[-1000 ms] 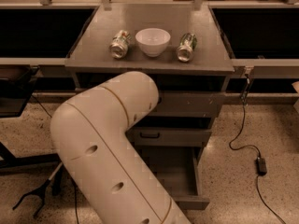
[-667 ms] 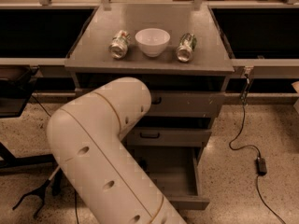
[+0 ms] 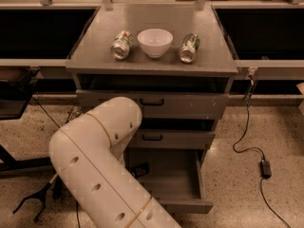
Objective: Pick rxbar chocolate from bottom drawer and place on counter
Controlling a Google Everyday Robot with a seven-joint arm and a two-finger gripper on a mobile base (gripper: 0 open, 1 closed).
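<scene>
1. The rxbar chocolate (image 3: 140,169) lies at the left rear of the open bottom drawer (image 3: 190,194), partly masked by the arm (image 3: 95,160).
2. The gripper is hidden from view, so I cannot tell its state.
3. Risk: an occluded reach could push the bar further under the upper drawers.
4. Risk: placement on the counter (image 3: 152,65) could strike the bowl (image 3: 155,42) or the cans (image 3: 121,45).

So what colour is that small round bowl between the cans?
White bowl, camera view; gripper out of sight.

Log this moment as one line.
small flat black wrapped bar in open bottom grey drawer; white arm at drawer; hand not in view
</scene>
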